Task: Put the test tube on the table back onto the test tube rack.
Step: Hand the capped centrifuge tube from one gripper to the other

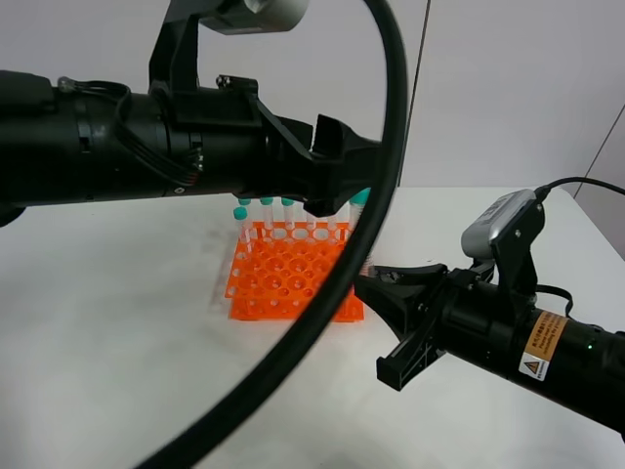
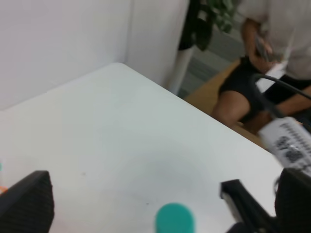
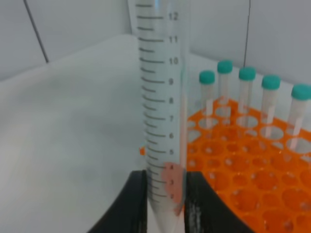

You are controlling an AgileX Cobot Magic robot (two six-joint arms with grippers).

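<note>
The test tube (image 3: 163,97) stands upright, pinched near its conical tip by the right end effector (image 3: 165,208). It is just beside the right edge of the orange test tube rack (image 1: 293,283). The left end effector (image 2: 158,204) hangs above it, spread wide, with the teal cap (image 2: 175,219) between its fingers and clear of them.

The tube looks light, stiff and smooth-walled, so probably slippery. A pinch on the taper gives little purchase, and the tube could pivot. The straight barrel just below the cap, or the cap itself, seems the surer hold for lowering it into a hole.

The tip is hidden between the black pads, so I cannot tell whether it touches the worktop (image 1: 117,322). The right wrist view cuts off the cap. A pinkish tint low in the tube may be liquid or the rack's reflection. From the high camera the clear barrel barely shows, close by a thick black cable (image 1: 322,293) crossing the view.
</note>
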